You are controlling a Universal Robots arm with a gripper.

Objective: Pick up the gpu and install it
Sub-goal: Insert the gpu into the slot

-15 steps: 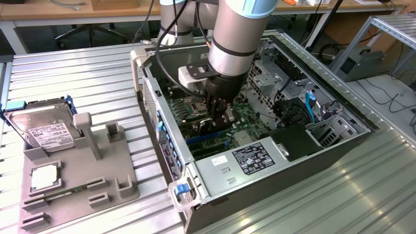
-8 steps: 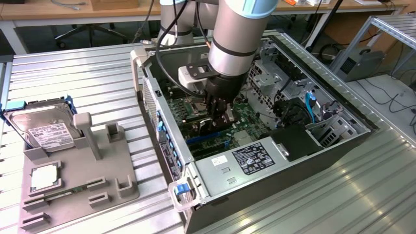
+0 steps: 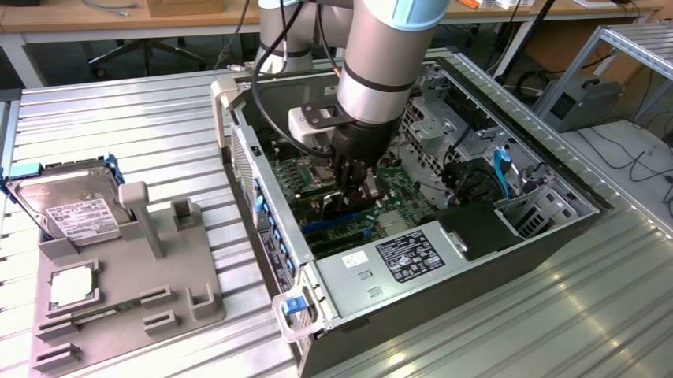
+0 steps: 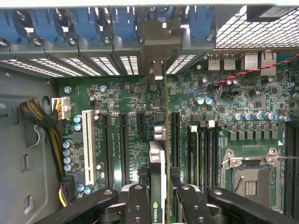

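My gripper [image 4: 159, 207] is shut on the gpu [image 4: 157, 161], a thin card seen edge-on with a logo on its dark top. It stands upright over the green motherboard [image 4: 131, 100], between the long black expansion slots [image 4: 124, 144]. Its metal bracket [image 4: 159, 70] reaches the case's rear slot openings. Whether the card sits in a slot I cannot tell. In the exterior view the gripper [image 3: 352, 179] is down inside the open computer case [image 3: 421, 260], with the gpu [image 3: 363, 201] low over the motherboard [image 3: 405, 193].
Blue slot clips [image 4: 84, 23] line the rear wall. A white slot [image 4: 88, 144], a yellow-black cable bundle [image 4: 39, 116] and the processor socket [image 4: 247, 177] flank the card. Left of the case, a grey fixture [image 3: 126, 291] holds a hard drive [image 3: 68, 209].
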